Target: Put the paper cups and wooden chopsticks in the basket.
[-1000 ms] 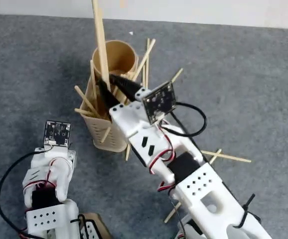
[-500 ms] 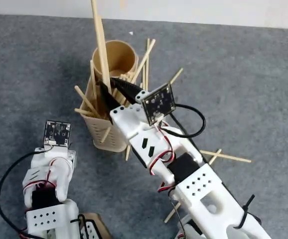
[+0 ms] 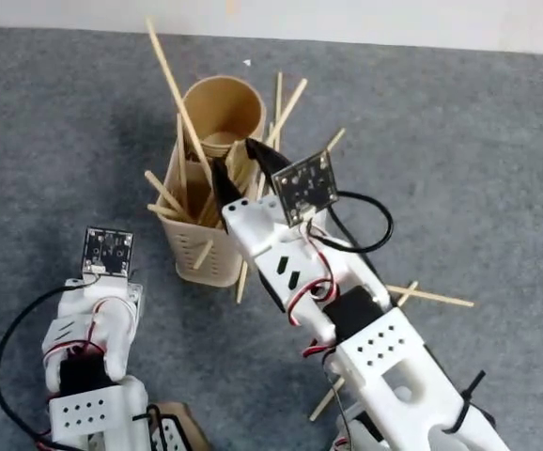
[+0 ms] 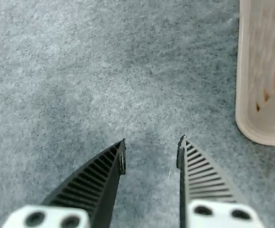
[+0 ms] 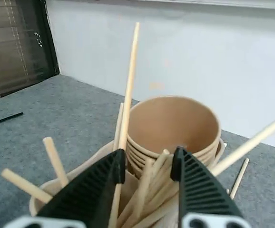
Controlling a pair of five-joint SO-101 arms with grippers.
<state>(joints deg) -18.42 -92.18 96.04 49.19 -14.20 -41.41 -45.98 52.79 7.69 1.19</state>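
Left gripper: My left gripper [image 4: 152, 141] hangs low over the grey carpet [image 4: 80, 71]. Its two jaws are spread apart, with only carpet between them.

Right gripper: My right gripper [image 5: 149, 151] sits just above the mouth of the basket. The jaws are parted and I cannot see them gripping anything.

Basket: The cream basket [image 3: 196, 256] stands upright directly beneath the right jaws. From the left jaws it lies ahead and off to one side, with a rounded corner near one jaw tip but apart from it.

Paper cups: A nested stack of brown paper cups [image 5: 175, 121] stands mouth up inside the basket, just beyond the right jaw tips.

Chopsticks in the basket: A bundle of wooden chopsticks [image 5: 147, 183] lies below and between the right jaws, leaning toward the cups. In the high view one sticks out through a hole in the basket's wall.

Tall chopstick: One tall chopstick [image 5: 130, 71] rises past the tip of one right jaw, slightly tilted, beside the cups. I cannot tell whether it touches that jaw.

Loose chopsticks: A few loose chopsticks [image 3: 431, 297] lie flat on the carpet behind the right jaws, alongside that arm and well apart from the basket. One of them is partly hidden under the arm.
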